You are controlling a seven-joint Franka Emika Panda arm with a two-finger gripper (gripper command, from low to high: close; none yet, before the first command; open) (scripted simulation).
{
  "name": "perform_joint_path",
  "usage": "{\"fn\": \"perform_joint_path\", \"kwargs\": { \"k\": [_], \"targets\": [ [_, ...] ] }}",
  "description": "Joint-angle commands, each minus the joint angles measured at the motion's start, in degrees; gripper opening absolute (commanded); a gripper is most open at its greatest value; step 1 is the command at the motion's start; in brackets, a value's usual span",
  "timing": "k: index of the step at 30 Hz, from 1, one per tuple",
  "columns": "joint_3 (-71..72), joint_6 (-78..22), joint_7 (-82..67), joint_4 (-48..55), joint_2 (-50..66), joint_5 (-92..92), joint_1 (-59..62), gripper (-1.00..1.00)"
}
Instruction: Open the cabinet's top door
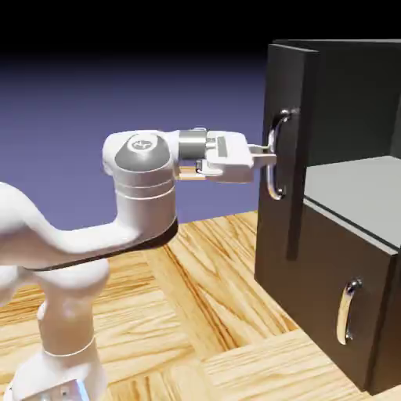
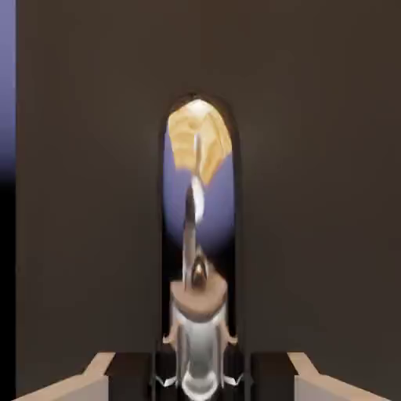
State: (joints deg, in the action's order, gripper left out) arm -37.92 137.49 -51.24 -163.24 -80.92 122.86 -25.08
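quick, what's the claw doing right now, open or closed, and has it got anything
Claw: closed on the long curved chrome handle of the cabinet's top door, one finger on each side.

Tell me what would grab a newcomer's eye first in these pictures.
Probably the bulky white robot arm first, reaching from the exterior view's left with its end effector closed on the curved silver handle of the cabinet's tall upper door. Next might come the dark cabinet filling the right side, with its pale grey shelf. The hand view is mostly dark door, with the shiny handle down its middle.
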Motion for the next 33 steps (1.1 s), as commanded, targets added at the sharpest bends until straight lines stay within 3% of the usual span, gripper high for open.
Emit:
{"fn": "perform_joint_path", "kwargs": {
  "k": [1,17,33],
  "targets": [
    [2.1,-1.2,-0.1,-1.3,-0.9,-1.9,1.1,-1.00],
    [35.3,-19.8,-1.6,-10.8,-10.1,-33.9,5.5,-1.00],
    [68.5,-40.7,2.2,-3.1,-1.3,-63.7,5.7,-1.00]
  ]
}}
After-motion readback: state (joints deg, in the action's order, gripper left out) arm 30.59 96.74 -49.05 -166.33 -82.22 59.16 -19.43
